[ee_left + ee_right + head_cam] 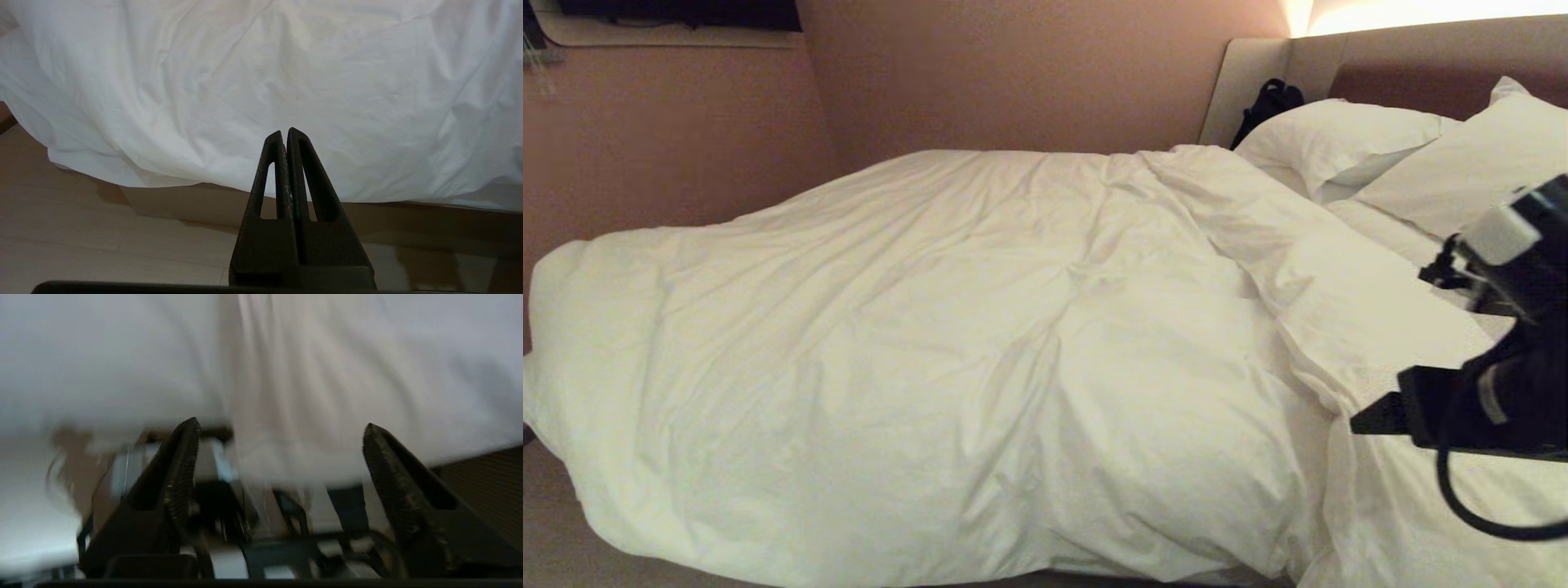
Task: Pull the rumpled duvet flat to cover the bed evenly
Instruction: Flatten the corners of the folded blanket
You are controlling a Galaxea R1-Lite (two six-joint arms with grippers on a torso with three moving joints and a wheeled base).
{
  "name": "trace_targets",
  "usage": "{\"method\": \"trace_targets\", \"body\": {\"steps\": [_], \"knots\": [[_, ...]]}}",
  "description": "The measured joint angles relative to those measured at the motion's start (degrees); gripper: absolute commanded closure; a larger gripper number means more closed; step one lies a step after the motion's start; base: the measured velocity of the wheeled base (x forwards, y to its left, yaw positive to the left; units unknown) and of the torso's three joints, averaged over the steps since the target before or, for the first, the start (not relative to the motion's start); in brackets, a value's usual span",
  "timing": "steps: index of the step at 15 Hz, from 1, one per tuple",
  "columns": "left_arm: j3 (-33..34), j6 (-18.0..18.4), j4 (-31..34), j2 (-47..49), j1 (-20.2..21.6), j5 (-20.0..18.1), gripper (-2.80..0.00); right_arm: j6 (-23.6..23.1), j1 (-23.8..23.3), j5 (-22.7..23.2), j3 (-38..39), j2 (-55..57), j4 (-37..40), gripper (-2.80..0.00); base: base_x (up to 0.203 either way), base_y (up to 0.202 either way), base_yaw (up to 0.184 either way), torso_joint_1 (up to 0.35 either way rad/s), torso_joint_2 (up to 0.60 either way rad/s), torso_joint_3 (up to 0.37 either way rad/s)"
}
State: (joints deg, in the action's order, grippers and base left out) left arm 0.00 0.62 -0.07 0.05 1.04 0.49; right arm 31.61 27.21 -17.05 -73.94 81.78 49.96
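Note:
The white duvet lies wrinkled over most of the bed, its upper edge running in a thick slanting fold below the pillows. The bed's padded headboard stands at the far right. My right arm hovers over the near right part of the bed, beside that fold. In the right wrist view the right gripper is open, with white cloth ahead of the fingers and nothing between them. The left gripper is shut and empty, parked low and facing the duvet's hanging side.
Two white pillows lean on the headboard, and a black bag sits in the corner behind them. A pinkish wall runs along the bed's far side. Pale floor lies under the duvet's hanging hem and the bed base.

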Motion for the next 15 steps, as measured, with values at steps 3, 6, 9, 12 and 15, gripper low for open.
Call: {"method": "trace_targets", "body": {"steps": [3,6,9,12,15], "knots": [[0.0,-0.02,0.0,0.0,0.0,0.03,0.0,-5.53,-2.62,4.7,7.17,-12.27,2.64,-2.8,0.0,0.0,0.0,0.0,0.0,0.0],[0.0,0.0,0.02,0.0,0.0,0.02,0.0,-10.7,-6.19,8.5,17.51,-23.01,2.16,0.0,0.0,0.0,0.0,0.0,0.0,0.0],[0.0,0.0,0.01,0.0,0.0,0.02,0.0,-12.46,-11.98,10.51,25.06,-29.87,-0.73,0.0,0.0,0.0,0.0,0.0,0.0,0.0],[0.0,-0.02,0.02,0.0,0.0,0.0,0.0,-10.9,-17.29,11.07,29.45,-31.41,-5.19,0.0,0.0,0.0,0.0,0.0,0.0,0.0],[0.0,0.01,0.0,0.0,0.0,0.0,0.0,-7.05,-23.89,11.37,32.71,-27.16,-10.64,0.0,0.0,0.0,0.0,0.0,0.0,0.0]]}}
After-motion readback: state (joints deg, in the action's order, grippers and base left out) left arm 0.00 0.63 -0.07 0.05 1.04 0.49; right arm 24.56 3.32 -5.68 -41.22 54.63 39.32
